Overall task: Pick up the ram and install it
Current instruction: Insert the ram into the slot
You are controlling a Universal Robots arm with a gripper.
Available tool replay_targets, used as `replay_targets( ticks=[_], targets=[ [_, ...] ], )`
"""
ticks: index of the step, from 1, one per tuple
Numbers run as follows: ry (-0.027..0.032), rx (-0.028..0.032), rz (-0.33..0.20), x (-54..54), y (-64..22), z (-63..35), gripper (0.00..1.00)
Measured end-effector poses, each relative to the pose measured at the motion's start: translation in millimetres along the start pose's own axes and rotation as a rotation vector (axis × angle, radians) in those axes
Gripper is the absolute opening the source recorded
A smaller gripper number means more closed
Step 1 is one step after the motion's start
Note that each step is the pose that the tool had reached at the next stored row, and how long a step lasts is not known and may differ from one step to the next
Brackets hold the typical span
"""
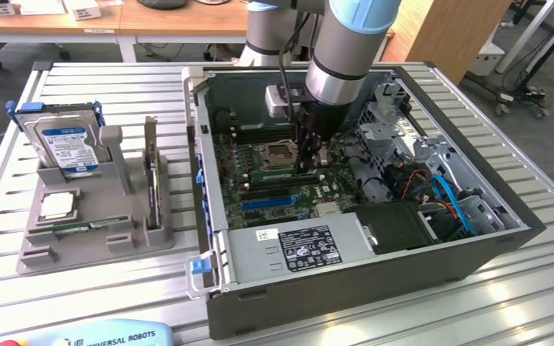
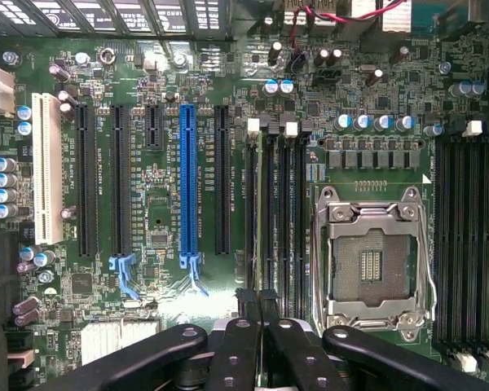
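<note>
- The gripper (image 1: 306,167) stands low inside the open computer case (image 1: 354,295), over the green motherboard (image 2: 159,220).
- Its fingers (image 2: 246,334) are closed tightly on the ram (image 2: 262,216).
- The ram stands on its edge along a memory slot, just beside the processor socket (image 2: 373,261).
- The case sits on the slatted worktop (image 1: 527,303), and a grey parts holder (image 1: 152,231) is near it.
</note>
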State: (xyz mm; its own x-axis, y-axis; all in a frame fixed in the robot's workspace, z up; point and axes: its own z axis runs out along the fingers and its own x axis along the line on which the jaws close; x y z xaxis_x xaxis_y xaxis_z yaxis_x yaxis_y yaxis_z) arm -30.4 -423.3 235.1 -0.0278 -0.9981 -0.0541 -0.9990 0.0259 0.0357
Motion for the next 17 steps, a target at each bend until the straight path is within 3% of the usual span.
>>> replay_targets(
  ticks=[17],
  targets=[
    [0.0002,-0.0003,-0.007,1.1,0.0,0.3,0.12]
  ],
)
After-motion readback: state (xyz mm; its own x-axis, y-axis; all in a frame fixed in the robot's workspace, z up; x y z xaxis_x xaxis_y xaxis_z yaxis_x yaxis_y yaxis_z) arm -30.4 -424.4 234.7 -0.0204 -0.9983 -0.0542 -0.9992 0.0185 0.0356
